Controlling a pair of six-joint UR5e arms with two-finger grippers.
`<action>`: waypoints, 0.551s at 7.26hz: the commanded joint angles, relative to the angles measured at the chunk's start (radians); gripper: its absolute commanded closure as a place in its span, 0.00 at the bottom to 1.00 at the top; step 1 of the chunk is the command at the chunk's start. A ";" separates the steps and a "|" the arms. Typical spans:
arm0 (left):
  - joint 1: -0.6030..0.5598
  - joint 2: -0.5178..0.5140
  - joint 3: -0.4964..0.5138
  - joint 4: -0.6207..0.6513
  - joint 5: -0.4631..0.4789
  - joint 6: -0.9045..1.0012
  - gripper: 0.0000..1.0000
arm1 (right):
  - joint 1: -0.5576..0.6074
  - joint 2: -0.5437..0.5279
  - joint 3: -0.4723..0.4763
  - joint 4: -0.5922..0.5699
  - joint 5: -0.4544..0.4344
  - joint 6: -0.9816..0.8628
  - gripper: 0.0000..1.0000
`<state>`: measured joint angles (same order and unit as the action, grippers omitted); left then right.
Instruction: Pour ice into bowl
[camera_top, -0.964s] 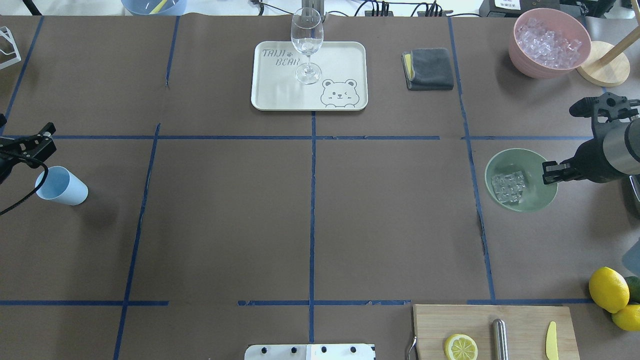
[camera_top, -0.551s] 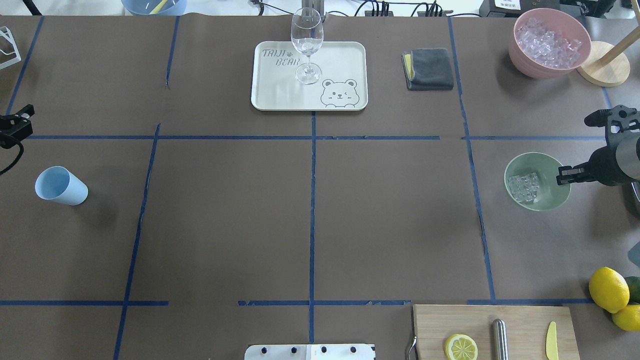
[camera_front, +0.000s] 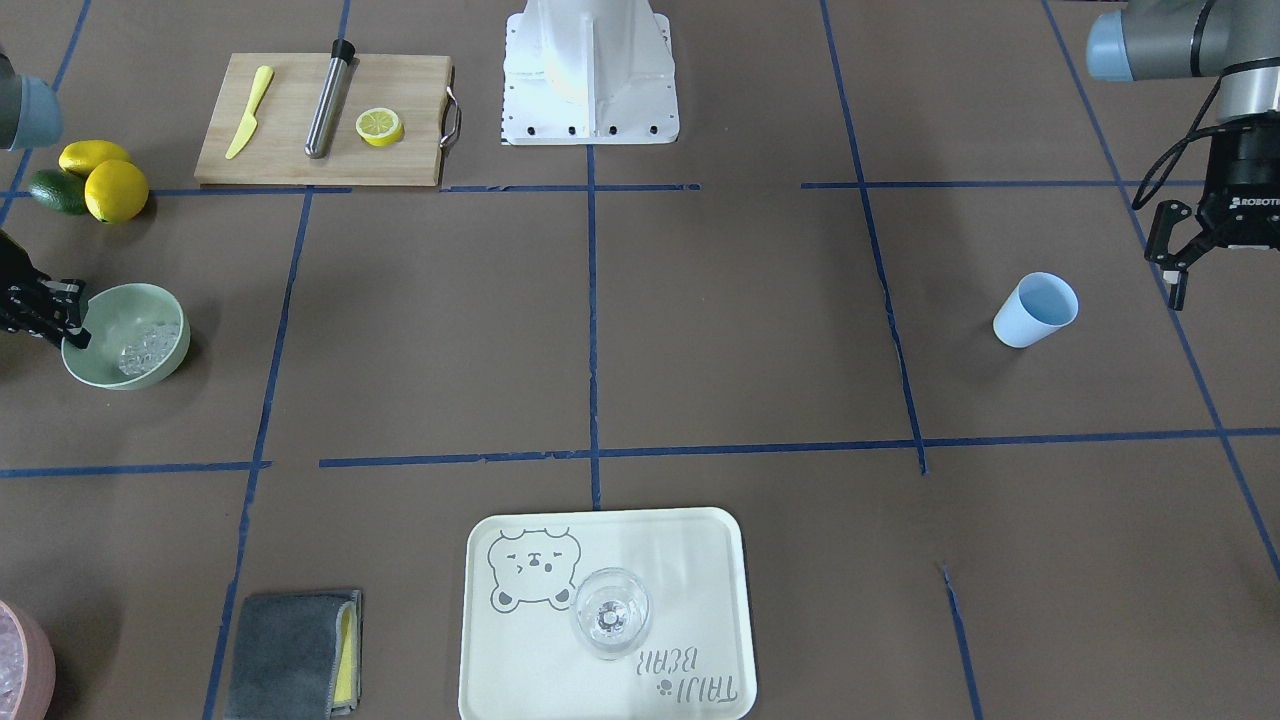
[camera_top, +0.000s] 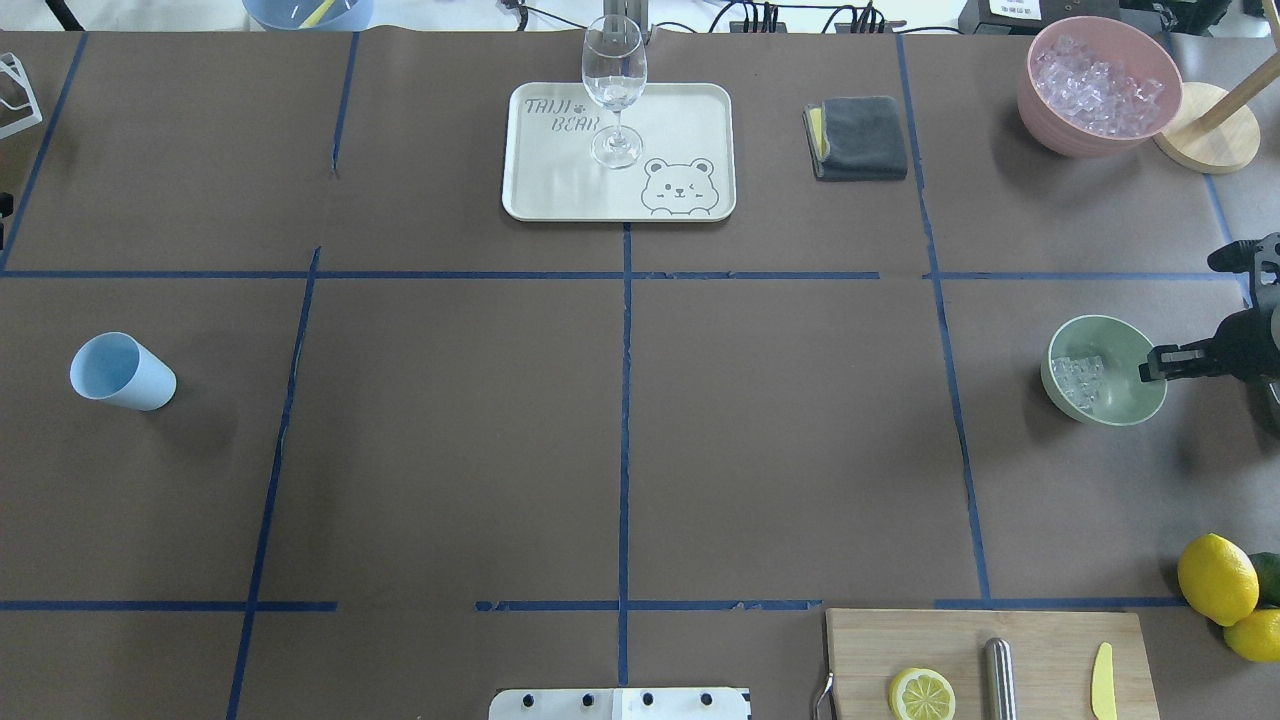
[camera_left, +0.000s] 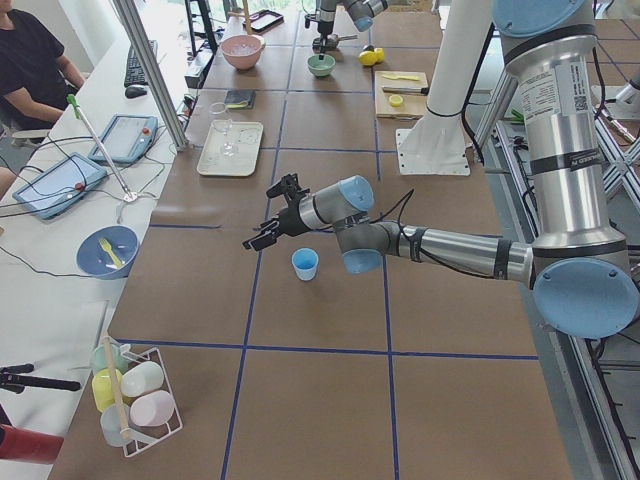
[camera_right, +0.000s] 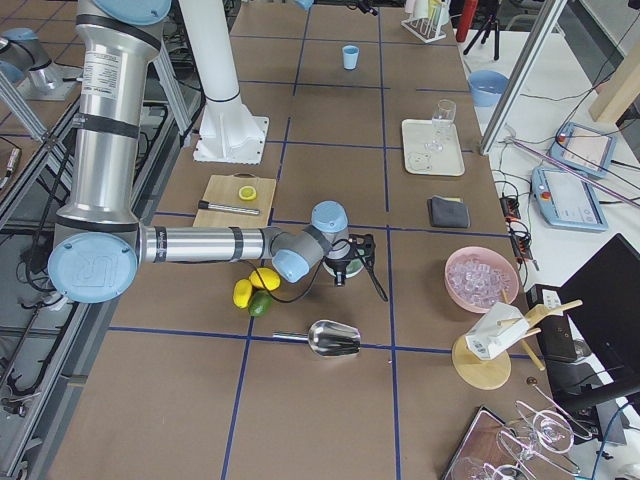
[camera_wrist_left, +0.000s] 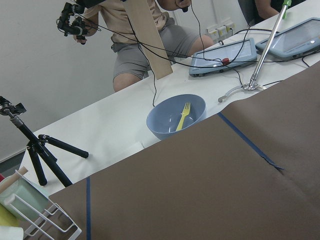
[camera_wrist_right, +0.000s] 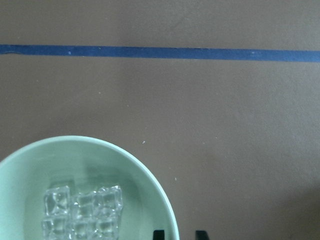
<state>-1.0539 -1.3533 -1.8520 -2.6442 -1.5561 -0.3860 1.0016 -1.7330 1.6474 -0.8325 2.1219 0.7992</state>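
1. At the desk's left end, the left tool (camera_front: 1168, 270) hangs above the surface with its jaws spread and nothing between them. It is near the light blue cup (camera_top: 122, 371) but not touching it. It seems to have no part in this step and is best kept out of the way.
2. The cup stands upright and looks empty, well apart from the bowl, so the pouring itself appears to be done.
3. In the middle, on the far side, a tray (camera_top: 690, 120) carries a wine glass (camera_top: 614, 85). Both are well off any likely path.
4. Near the right end is the bowl (camera_top: 1125, 395). The ice (camera_top: 1083, 378) lies in a cluster on its floor, towards the side away from the right tool.
5. The right tool (camera_top: 1150, 368) is opening its jaws around the bowl's right rim. The wrist view shows one of its fingers (camera_wrist_right: 159, 234) inside the wall and the other outside. I cannot tell whether the base touches the desk.
6. The step in hand looks like setting the bowl down and letting go.
   - A one-sided rim grip lets the bowl tip, so keep it level.
   - Make sure the base sits flat.
   - Finish opening the jaws, then rise straight up so the inner finger neither hooks the rim nor disturbs the cubes.
7. The lemons in front of the bowl to the right and the pink container (camera_top: 1045, 125) behind it leave room between them.
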 joint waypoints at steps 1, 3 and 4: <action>-0.247 -0.095 -0.001 0.250 -0.311 0.216 0.00 | 0.058 -0.010 0.002 -0.046 0.004 -0.071 0.00; -0.357 -0.229 -0.004 0.590 -0.392 0.315 0.00 | 0.182 0.004 0.037 -0.251 0.012 -0.344 0.00; -0.357 -0.252 -0.001 0.687 -0.395 0.320 0.00 | 0.233 0.012 0.060 -0.349 0.026 -0.459 0.00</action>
<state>-1.3861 -1.5603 -1.8546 -2.1028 -1.9302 -0.0953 1.1681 -1.7302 1.6813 -1.0609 2.1356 0.4884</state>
